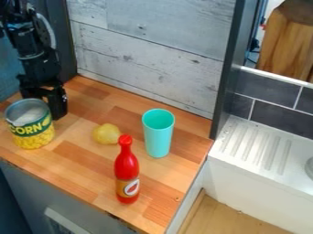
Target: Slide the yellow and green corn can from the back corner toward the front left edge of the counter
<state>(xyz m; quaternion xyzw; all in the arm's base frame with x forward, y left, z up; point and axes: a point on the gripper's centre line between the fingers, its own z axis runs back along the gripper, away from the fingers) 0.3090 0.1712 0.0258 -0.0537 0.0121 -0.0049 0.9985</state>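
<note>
Corn can point(32, 130) is what we see closest to the gripper point(50, 101), upright at the left of the wooden counter point(85, 167), with a green band above pictured yellow kernels and a grey top. Nearest to us, a red sauce bottle point(127, 171) stands upright toward the counter's front edge, an orange and white label round its lower part. Beyond it, we find a turquoise tumbler point(158, 137), upright and open at the top, toward the right side, and a rounded yellow item point(107, 134) lying between the tumbler and the can, apart from both. Farther off at the left, the black arm point(30, 43) comes down from the upper left, its gripper just behind the can and partly hidden by it; it is open, but we cannot tell whether it touches the can. To the right, past a dark upright post point(231, 68), we see a white grooved drainboard point(256, 148) with dark grey tiles point(281, 116) behind it. Pale wood-look panelling point(149, 41) backs the counter.
</note>
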